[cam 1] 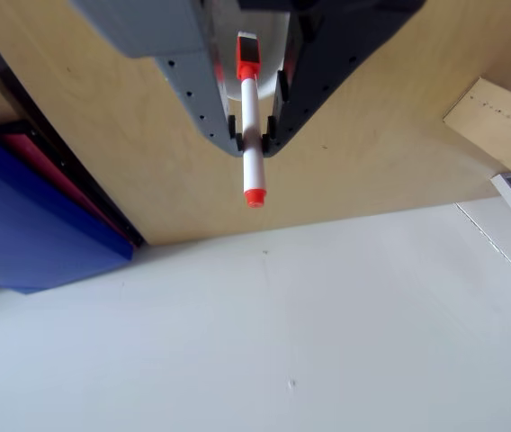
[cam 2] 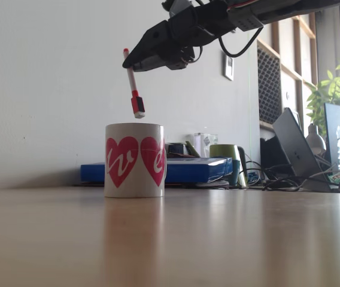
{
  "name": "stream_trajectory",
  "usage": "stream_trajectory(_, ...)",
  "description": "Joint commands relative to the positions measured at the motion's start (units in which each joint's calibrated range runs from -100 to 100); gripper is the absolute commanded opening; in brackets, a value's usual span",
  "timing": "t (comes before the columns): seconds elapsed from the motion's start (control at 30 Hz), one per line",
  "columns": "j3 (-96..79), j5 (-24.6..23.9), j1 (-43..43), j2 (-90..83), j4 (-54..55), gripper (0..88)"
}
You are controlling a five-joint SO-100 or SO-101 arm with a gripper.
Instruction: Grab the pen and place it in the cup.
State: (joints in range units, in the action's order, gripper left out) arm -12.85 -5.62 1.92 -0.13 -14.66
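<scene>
My gripper [cam 2: 129, 64] [cam 1: 252, 135] is shut on the pen [cam 2: 133, 84] [cam 1: 252, 117], a slim white marker held by its barrel. In the fixed view the pen hangs nearly upright, red cap and dark eraser block down, red tip up, just above the rim of the cup [cam 2: 134, 160]. The cup is a white mug with pink heart marks, standing on the wooden table [cam 2: 218, 239]. In the other view a white curved part of the cup [cam 1: 273, 56] shows behind the pen between the grey finger and the black finger.
A blue folder [cam 2: 188, 170] [cam 1: 22, 225] lies behind the cup by the white wall [cam 1: 282, 333]. To the right in the fixed view are a green cup [cam 2: 225, 153], cables, a laptop [cam 2: 296, 149], a bottle and a plant. The front tabletop is bare wood.
</scene>
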Motion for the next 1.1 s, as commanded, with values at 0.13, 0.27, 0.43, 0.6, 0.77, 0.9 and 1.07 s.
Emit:
stream_trajectory(0.13, 1.13, -0.27, -0.71, 0.87, 2.66, 1.1)
stream_trajectory(0.27, -1.68, -0.21, -0.71, 0.71, 5.93, 1.1)
stream_trajectory(0.43, -2.58, -0.16, -0.71, 0.46, 6.19, 1.1)
stream_trajectory(0.6, -5.84, 0.15, -0.71, -2.11, 8.25, 1.0)
stream_trajectory(0.77, -7.65, 0.36, -0.71, -3.36, 9.20, 3.2)
stream_trajectory(0.9, -7.74, 0.36, -0.71, -3.44, 8.68, 12.2)
stream_trajectory(1.07, -7.74, 0.36, -0.71, -3.44, 8.60, 14.5)
